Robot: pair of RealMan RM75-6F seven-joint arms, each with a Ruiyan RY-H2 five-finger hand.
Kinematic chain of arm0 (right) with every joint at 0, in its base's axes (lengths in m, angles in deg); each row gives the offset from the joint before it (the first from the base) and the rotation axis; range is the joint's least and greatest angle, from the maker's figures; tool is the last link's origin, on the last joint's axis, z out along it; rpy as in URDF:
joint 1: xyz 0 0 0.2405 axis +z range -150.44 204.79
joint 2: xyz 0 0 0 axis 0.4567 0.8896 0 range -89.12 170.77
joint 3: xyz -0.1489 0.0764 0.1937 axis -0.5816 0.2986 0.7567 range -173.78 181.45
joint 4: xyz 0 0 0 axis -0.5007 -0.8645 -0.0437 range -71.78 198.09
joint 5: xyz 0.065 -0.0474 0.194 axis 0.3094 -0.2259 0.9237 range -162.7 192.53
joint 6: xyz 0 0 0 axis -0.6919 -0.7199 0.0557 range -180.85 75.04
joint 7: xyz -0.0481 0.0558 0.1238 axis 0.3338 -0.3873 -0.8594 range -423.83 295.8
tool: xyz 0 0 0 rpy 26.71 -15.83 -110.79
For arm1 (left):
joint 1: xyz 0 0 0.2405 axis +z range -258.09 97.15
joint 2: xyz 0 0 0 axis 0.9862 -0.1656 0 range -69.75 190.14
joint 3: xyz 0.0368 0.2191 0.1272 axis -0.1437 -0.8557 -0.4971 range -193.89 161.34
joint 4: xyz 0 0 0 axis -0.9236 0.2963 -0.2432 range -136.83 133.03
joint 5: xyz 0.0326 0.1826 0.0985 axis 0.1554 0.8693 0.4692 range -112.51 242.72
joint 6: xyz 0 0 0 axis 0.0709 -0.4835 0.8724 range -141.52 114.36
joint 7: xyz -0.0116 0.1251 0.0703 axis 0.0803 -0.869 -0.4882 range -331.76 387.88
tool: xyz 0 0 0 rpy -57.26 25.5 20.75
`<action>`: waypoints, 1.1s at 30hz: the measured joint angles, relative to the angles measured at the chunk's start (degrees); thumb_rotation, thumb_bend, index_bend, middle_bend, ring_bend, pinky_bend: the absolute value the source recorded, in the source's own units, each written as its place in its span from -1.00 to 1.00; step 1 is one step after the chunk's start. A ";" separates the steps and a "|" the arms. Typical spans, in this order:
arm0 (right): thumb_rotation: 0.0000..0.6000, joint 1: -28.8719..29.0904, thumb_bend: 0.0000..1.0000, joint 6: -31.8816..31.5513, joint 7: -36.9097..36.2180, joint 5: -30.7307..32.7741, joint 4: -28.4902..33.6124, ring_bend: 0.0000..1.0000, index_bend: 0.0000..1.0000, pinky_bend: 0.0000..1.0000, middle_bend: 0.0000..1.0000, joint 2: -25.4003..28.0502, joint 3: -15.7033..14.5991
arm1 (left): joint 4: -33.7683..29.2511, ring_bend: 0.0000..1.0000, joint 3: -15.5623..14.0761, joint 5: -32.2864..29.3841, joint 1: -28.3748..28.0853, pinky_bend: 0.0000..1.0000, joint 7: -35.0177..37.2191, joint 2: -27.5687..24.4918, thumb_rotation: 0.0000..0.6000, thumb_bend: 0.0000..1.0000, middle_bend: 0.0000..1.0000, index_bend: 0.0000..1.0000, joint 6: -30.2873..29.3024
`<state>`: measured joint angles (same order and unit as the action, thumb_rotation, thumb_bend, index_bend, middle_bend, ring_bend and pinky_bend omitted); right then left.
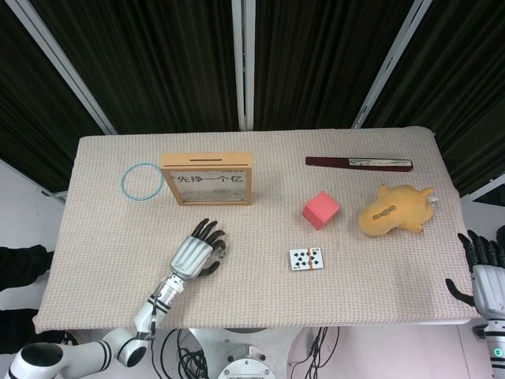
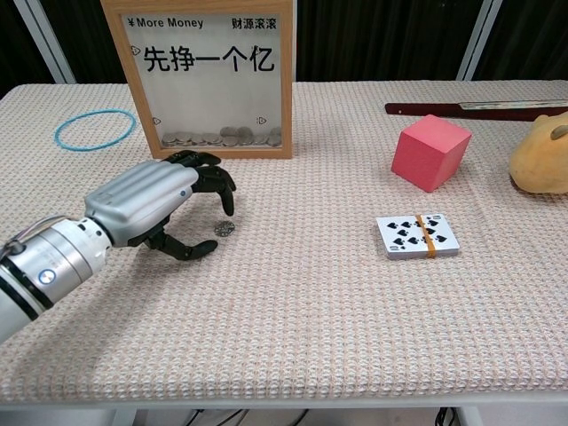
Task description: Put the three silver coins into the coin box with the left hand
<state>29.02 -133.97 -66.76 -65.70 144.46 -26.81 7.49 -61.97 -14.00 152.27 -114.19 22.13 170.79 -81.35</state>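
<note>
The coin box (image 1: 207, 178) (image 2: 211, 75) is a wooden frame with a clear front and a slot on top, standing at the back left; several coins lie on its bottom. One silver coin (image 2: 224, 229) (image 1: 223, 253) lies flat on the cloth in front of it. My left hand (image 1: 197, 251) (image 2: 160, 206) is turned on its side just left of the coin, fingers arched over it and thumb below, nothing held. No other loose coin shows; the hand may hide some. My right hand (image 1: 485, 272) hangs off the table's right edge, fingers spread.
A blue ring (image 1: 142, 181) (image 2: 93, 129) lies left of the box. A red cube (image 1: 321, 210) (image 2: 431, 151), a banded card deck (image 1: 305, 258) (image 2: 417, 235), a yellow plush toy (image 1: 394, 210) and a dark flat stick (image 1: 359, 163) occupy the right half.
</note>
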 measured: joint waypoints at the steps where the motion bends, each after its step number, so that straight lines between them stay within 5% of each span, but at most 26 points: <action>1: 1.00 0.00 -0.57 0.00 -0.03 -0.02 -0.07 -1.00 -1.00 -1.00 -1.00 -0.05 0.00 | -0.19 -0.93 0.01 -0.13 0.02 -0.90 -0.03 -0.07 1.00 -0.49 -0.61 -0.17 0.24; 33: 1.00 0.32 -0.56 0.93 0.42 0.24 -0.69 -1.00 -1.00 -1.00 -1.00 -0.48 -0.04 | -5.20 -0.97 0.58 -2.35 -0.83 -0.91 -3.85 -3.14 1.00 -0.49 -0.62 -0.27 5.52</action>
<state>29.34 -133.03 -66.34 -65.46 143.77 -27.29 7.45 -67.17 -13.42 149.93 -115.02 18.28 167.64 -75.82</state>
